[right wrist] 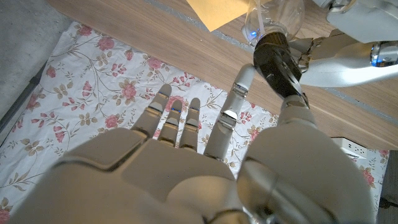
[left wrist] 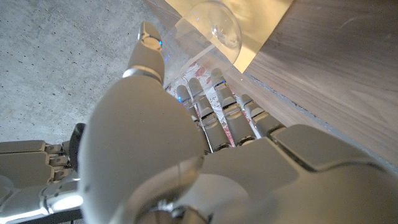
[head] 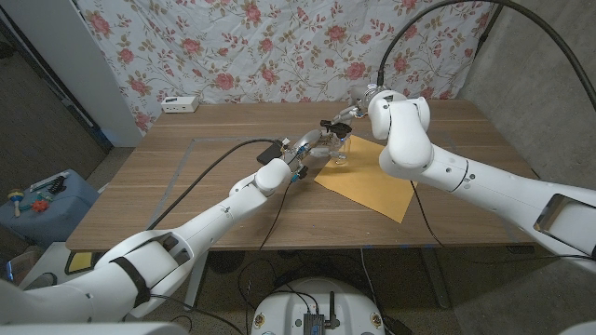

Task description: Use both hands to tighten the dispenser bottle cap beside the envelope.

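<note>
Floral backdrop behind wooden worktop [head: 186, 177]. Clear dispenser bottle [head: 337, 149] stands at envelope [head: 368, 177] edge. Left hand [head: 307, 149] grips its body; right hand [right wrist: 261, 124] pinches black cap [right wrist: 278, 62]. Tightening apparently mid-way; how far the cap is seated, cannot tell.
</note>
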Action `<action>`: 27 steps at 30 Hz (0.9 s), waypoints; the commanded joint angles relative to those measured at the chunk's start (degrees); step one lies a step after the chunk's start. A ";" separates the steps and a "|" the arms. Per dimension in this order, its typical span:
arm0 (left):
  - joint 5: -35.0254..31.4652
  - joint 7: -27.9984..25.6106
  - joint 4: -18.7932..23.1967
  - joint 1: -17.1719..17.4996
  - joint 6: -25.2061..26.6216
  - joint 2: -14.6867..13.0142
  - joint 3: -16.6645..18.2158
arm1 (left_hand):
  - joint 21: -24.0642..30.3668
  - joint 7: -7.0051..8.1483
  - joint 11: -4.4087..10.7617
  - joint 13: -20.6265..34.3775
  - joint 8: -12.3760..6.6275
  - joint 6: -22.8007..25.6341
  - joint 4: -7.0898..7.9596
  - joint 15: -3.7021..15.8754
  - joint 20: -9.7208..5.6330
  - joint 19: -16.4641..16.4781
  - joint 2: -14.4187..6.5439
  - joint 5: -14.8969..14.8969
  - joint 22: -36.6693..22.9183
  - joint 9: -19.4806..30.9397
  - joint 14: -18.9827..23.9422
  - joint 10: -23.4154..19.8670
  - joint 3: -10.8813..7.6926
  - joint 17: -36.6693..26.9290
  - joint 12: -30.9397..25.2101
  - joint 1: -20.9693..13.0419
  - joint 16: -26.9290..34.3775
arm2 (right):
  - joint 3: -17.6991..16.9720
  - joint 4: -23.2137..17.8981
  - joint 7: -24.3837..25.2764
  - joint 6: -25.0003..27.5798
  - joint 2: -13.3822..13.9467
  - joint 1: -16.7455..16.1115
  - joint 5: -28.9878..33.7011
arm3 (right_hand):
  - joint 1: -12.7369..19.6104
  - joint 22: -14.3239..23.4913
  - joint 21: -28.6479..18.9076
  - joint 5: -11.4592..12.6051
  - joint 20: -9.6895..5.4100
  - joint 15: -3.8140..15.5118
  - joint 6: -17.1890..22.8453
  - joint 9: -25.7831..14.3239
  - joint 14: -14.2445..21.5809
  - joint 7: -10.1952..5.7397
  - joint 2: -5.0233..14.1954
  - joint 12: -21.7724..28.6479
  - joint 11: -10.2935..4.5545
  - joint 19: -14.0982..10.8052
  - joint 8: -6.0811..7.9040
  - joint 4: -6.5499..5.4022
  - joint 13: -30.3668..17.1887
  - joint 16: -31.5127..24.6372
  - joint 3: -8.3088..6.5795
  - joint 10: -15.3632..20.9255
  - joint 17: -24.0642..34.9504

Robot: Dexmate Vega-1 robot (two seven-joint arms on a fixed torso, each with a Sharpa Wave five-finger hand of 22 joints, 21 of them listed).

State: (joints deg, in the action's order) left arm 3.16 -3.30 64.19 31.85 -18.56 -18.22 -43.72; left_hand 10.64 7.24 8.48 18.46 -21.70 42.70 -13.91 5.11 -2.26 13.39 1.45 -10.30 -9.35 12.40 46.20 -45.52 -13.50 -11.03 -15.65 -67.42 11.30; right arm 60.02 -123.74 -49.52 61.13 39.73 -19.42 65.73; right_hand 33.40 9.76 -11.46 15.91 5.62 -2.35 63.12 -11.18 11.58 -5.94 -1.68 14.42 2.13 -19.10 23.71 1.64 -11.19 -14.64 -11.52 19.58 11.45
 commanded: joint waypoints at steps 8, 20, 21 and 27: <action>0.42 0.13 -1.75 -0.52 -0.69 0.57 0.03 | -0.13 -2.20 0.95 13.71 -0.38 8.75 5.17 4.60 -3.09 0.50 -7.30 -0.38 -0.12 0.11 0.78 -4.56 -5.36 -0.15 -0.36 5.76 0.40 | -9.55 4.18 -2.72 -7.70 -7.14 -8.24 10.80 | 0.75 0.05 -0.28 0.19 -0.51 1.32 6.28 0.27 2.36 -0.77 1.08 0.33 -0.37 -1.88 1.62 0.90 -0.03 -0.14 -1.03 3.28 0.02; 0.50 0.42 -2.89 -1.18 -1.19 0.87 -0.08 | -0.14 -2.15 0.97 13.77 -0.42 8.93 5.10 4.57 -3.05 0.48 -7.27 -0.39 -0.12 0.11 0.68 -4.38 -5.39 -0.15 -0.29 5.68 0.37 | -13.73 5.74 -1.36 -10.96 -10.77 -11.77 13.54 | 1.81 0.04 -0.24 0.01 -1.17 2.73 13.08 0.74 4.99 -0.87 3.16 0.16 -1.17 -3.53 2.98 1.65 0.13 -0.17 -2.57 6.60 -0.03; 0.48 0.46 -2.92 -1.22 -1.22 0.88 -0.10 | -0.14 -2.20 0.92 13.77 -0.44 8.96 5.13 4.56 -3.06 0.48 -7.30 -0.40 -0.12 0.11 0.68 -4.38 -5.40 -0.14 -0.30 5.70 0.36 | -13.95 5.82 -1.44 -11.14 -11.00 -11.98 13.85 | 1.88 0.04 -0.25 -0.04 -1.25 2.92 13.39 0.77 5.26 -0.79 3.20 0.21 -1.58 -3.69 3.01 1.73 0.15 -0.19 -2.64 6.99 -0.05; 0.49 0.42 -2.78 -1.18 -1.11 0.84 -0.11 | -0.14 -2.22 0.85 13.74 -0.37 8.83 5.02 4.60 -3.06 0.47 -7.28 -0.42 -0.12 0.12 0.66 -4.57 -5.44 -0.15 -0.34 5.53 0.37 | -15.30 6.14 -1.06 -12.10 -12.34 -13.30 15.17 | 2.18 0.03 -0.24 -0.26 -1.51 3.53 15.52 0.90 6.13 -0.89 4.02 0.23 -1.66 -4.23 3.45 1.93 0.21 -0.19 -3.18 8.33 -0.08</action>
State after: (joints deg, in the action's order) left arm 3.57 -2.96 61.72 30.89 -19.49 -17.49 -43.72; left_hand 10.64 7.24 8.48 18.46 -21.70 42.70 -13.90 5.13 -2.26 13.39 1.45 -10.27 -9.35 12.40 46.18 -45.52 -13.49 -11.08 -15.72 -67.42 11.47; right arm 47.68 -118.58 -51.36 51.46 30.12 -29.94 78.02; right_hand 35.32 9.59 -11.45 15.90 4.13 0.82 77.43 -10.18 16.79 -6.94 1.64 14.42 0.61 -22.64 26.71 3.50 -10.91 -14.63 -14.16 27.05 11.18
